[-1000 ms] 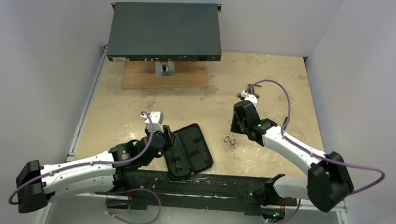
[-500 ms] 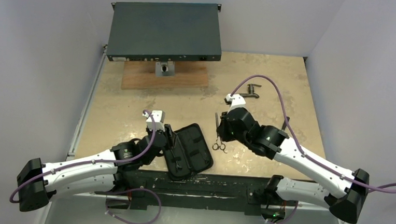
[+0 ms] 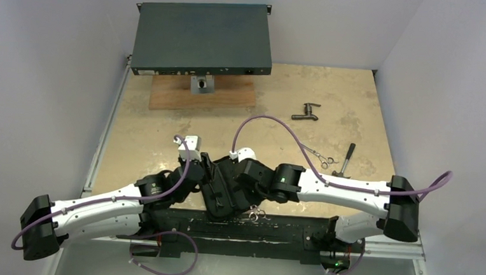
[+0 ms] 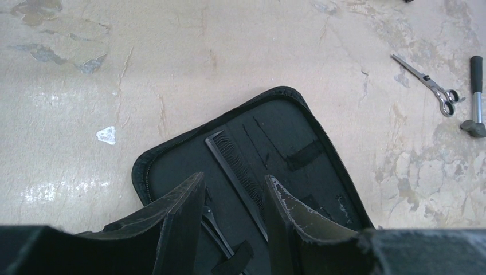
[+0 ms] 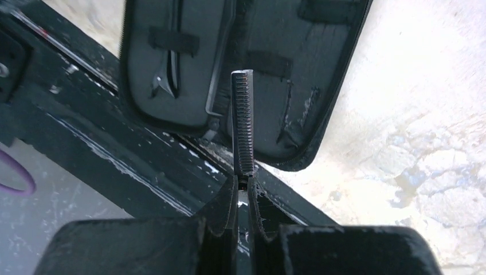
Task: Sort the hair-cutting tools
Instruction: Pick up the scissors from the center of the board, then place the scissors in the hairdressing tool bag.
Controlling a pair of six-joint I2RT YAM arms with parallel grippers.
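An open black zip case (image 3: 219, 188) lies near the front edge. It holds a slim black comb (image 4: 236, 167) and a thin dark clip-like piece (image 4: 216, 228) under a strap. My left gripper (image 4: 233, 177) stands open over the case's far end, with nothing between its fingers. My right gripper (image 5: 243, 179) is shut on silver scissors. Their toothed blade (image 5: 242, 123) sticks out over the case (image 5: 326, 57), and their ring handles (image 3: 256, 213) hang by the front rail. A second pair of silver scissors (image 3: 321, 158) lies flat on the table to the right.
A small hammer (image 3: 347, 158) lies beside the loose scissors. A dark T-shaped fitting (image 3: 307, 111) sits farther back. At the far edge a flat dark box (image 3: 202, 38) rests on a wooden board (image 3: 201, 97). The black front rail (image 3: 286, 226) runs just below the case.
My right arm has swung left and toward the near edge with the scissors, from mid-table to above the case, uncovering the loose scissors and the hammer. The left arm has not moved.
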